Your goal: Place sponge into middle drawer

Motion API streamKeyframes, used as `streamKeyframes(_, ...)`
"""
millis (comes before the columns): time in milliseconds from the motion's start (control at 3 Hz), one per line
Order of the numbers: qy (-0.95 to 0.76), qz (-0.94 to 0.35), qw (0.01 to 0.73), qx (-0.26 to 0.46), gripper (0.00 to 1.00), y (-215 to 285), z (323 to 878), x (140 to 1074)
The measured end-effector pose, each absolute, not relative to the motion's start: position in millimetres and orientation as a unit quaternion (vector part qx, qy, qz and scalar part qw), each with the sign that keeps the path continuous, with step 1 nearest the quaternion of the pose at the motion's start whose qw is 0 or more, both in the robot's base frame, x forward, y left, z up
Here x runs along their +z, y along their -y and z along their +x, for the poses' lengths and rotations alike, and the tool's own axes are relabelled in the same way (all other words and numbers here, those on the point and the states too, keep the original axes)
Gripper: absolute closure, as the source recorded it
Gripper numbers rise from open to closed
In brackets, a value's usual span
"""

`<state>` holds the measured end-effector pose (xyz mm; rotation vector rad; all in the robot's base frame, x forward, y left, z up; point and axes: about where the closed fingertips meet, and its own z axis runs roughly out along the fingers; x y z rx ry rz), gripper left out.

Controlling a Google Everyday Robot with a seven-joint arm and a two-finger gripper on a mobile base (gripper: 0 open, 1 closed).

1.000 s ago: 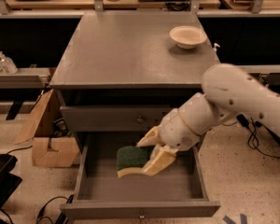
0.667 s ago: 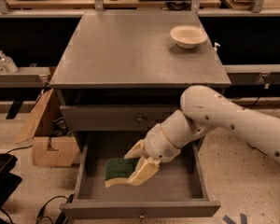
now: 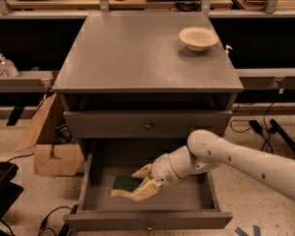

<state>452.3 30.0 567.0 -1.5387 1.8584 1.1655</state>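
- Down inside the open middle drawer (image 3: pixel 187 219), that's where the action is: the end effector (image 3: pixel 136 185) is low in the left half of the compartment, with the white arm (image 3: pixel 246 162) reaching in from the right.
- The end effector is clamped on the sponge (image 3: pixel 124 183), one pale finger (image 3: pixel 143 171) above it and the other below, pinching its right end.
- The sponge is inside the drawer, left of centre, dark green face up and the pale yellow body showing along the lower edge.
- It's right down near the drawer floor, though I cannot tell whether it actually touches the bottom.
- The drawer is pulled well out toward the camera, its grey front across the bottom of the view with the small round knob (image 3: pixel 149 226) mid-front.
- Above it, the upper drawer front (image 3: pixel 108 124) is closed, its own knob (image 3: pixel 148 126) at the centre.
- Up on the grey tabletop (image 3: pixel 132 53), a round cream bowl (image 3: pixel 198 37) stands near the back right corner, well apart from everything happening below.
- Off to the left of the cabinet, a cardboard box (image 3: pixel 54 154) rests on the floor, and two clear bottles (image 3: pixel 4 65) stand on a shelf behind it.
- On the right, dark cables (image 3: pixel 258 127) trail across the speckled floor.
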Motion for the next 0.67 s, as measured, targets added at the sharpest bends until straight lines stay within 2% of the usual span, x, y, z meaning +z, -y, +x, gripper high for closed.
streamKeyframes(667,-0.745,-0.434,0.286,0.418,1.00,9.7,494.5,495.6)
